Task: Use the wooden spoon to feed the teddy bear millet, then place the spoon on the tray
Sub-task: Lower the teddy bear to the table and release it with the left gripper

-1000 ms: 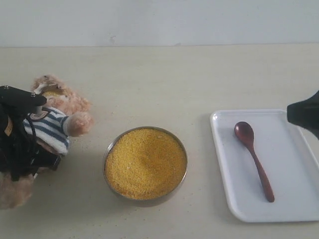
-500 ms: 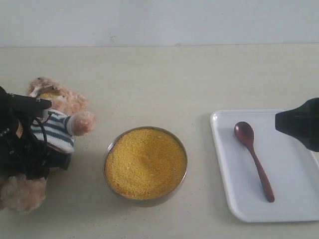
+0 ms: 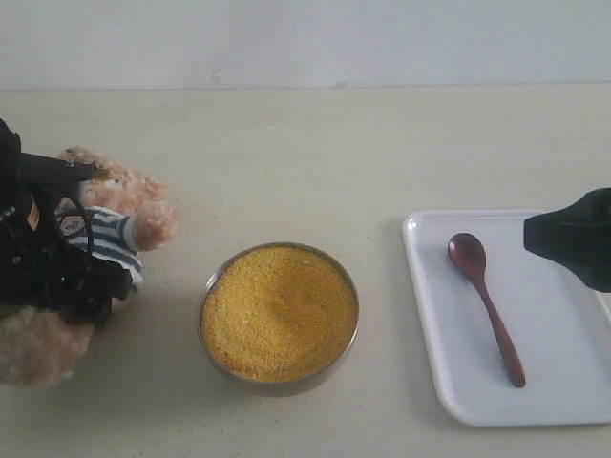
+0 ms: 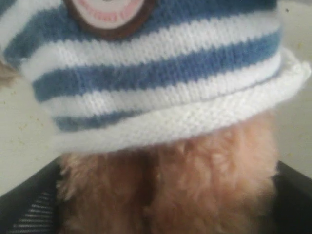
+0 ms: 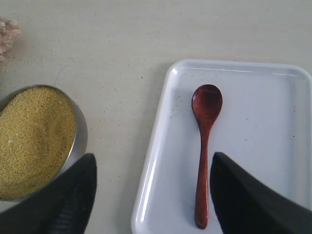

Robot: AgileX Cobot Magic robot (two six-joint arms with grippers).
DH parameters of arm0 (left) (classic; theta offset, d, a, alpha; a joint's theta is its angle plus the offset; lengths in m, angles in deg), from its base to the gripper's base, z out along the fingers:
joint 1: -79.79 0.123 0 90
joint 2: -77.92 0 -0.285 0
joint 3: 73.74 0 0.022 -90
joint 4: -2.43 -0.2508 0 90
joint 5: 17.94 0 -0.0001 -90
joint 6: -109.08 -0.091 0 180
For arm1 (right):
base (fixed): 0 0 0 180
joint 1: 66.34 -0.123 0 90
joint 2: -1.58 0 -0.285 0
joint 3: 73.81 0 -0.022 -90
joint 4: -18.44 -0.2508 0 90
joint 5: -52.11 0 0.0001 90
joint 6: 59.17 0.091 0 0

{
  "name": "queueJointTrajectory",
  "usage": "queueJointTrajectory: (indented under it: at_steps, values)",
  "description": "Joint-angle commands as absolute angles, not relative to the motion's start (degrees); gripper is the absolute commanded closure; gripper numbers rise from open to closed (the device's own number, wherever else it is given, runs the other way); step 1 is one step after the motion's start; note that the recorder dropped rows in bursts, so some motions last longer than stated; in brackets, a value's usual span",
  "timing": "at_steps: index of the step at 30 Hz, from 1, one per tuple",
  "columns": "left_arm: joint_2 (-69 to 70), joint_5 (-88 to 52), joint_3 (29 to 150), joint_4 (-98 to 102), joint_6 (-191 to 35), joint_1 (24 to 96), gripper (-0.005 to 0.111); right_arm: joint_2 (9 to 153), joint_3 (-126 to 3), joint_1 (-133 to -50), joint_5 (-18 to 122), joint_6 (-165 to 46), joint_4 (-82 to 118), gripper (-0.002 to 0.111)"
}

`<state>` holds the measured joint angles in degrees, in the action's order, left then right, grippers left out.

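At the left edge of the counter (image 3: 315, 162), the left hand (image 4: 161, 200) is clamped around the teddy bear (image 3: 119, 191), on the fur below its striped shirt. Millet (image 3: 279, 312) fills a metal bowl (image 3: 205, 286) near the front edge. Toward the right edge, the wooden spoon (image 3: 487, 305) lies untouched on the white tray (image 3: 563, 382), where the right hand (image 5: 153, 156) hovers, partly open.

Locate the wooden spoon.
The wooden spoon lies on the white tray at the right of the exterior view, to the right of the millet.

bear (image 3: 143, 224) left, millet (image 3: 279, 311) centre, spoon (image 3: 485, 303) on tray (image 3: 563, 334) (right)
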<state>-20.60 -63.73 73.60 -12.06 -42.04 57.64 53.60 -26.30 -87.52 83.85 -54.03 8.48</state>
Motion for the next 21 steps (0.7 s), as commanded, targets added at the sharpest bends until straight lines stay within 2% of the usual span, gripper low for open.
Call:
queueJointTrajectory:
  at_steps: [1,6,8,10,11,13,14,15,21]
  values:
    - [-15.56,-64.47,73.99,-12.58,-42.28,57.23,0.021,53.45,-26.18,-87.48,83.41,-54.69,8.05,0.046]
    - [-10.42,-67.45,75.84,-13.17,-43.59,57.23,0.021,53.45,-26.18,-87.48,83.41,-54.8,8.06,0.046]
    - [-8.44,-68.3,77.32,-13.17,-45.02,57.23,0.026,53.45,-26.18,-87.48,83.41,-54.8,8.06,0.046]
    - [-6.85,-68.68,78.22,-14.05,-45.28,57.23,0.047,53.45,-26.18,-87.48,83.41,-54.81,8.06,0.052]
    - [-6.17,-68.68,78.4,-14.44,-45.28,57.23,0.061,53.45,-26.18,-87.48,83.41,-54.81,8.06,0.061]
    - [-4.73,-68.03,78.4,-14.72,-45.28,57.23,0.09,53.45,-26.18,-87.48,83.26,-54.81,8.45,0.083]
    - [-3.83,-67.49,78.4,-14.72,-45.04,57.34,0.102,53.45,-26.18,-87.48,83.11,-54.81,8.7,0.098]
    - [-2.8,-67.01,78.4,-14.72,-44.77,57.34,0.101,53.33,-26.18,-87.48,82.65,-54.6,9.04,0.108]
    - [5.5,-61.04,77.04,-14.72,-42.54,57.42,0.103,48.37,-25.88,-87.48,77.5,-48.34,16.32,0.107]
